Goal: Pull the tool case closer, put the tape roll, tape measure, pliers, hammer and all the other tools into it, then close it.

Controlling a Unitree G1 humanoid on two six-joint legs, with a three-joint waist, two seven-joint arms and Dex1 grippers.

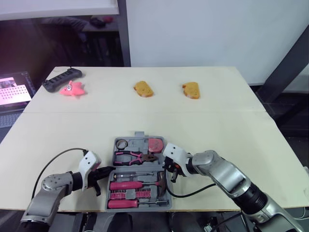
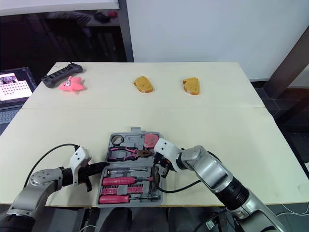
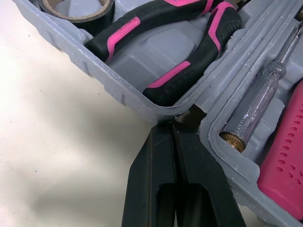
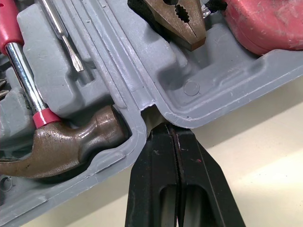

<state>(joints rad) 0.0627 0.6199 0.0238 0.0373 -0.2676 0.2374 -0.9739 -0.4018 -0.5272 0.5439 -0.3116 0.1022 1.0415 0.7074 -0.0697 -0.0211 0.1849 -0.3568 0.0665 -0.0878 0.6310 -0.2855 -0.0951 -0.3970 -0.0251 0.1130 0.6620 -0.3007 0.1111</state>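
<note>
Grey case lies open flat at the near edge of the table.
Far half: tape roll, pink-handled pliers, pink tape measure.
Near half: hammer, pink screwdrivers.
Left gripper: fingers pressed together, holding nothing, tips at the case's left hinge notch.
Right gripper: likewise, at the right notch.

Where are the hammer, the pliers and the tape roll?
hammer point(image 4: 61, 149), right wrist view, on its metal head.
pliers point(image 3: 180, 75), left wrist view, on a pink-striped handle.
tape roll point(image 3: 97, 13), left wrist view, on its black outer side.
</note>
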